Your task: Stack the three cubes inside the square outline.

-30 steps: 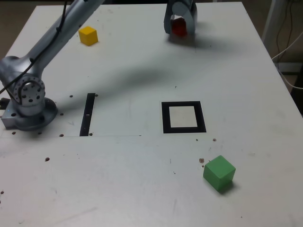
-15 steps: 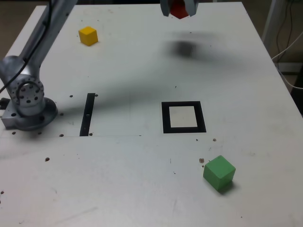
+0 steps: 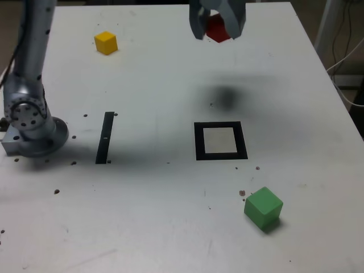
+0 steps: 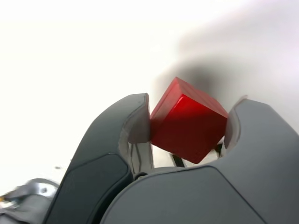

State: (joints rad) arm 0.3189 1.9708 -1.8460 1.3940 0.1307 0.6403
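White tabletop (image 3: 153, 227); dark floor (image 3: 7, 35) beyond edge.

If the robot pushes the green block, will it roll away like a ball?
Probably not: the green block has flat sides and straight edges, so it would likely slide instead of rolling. It looks about as tall as it is wide, so a gentle low push probably wouldn't tip it.
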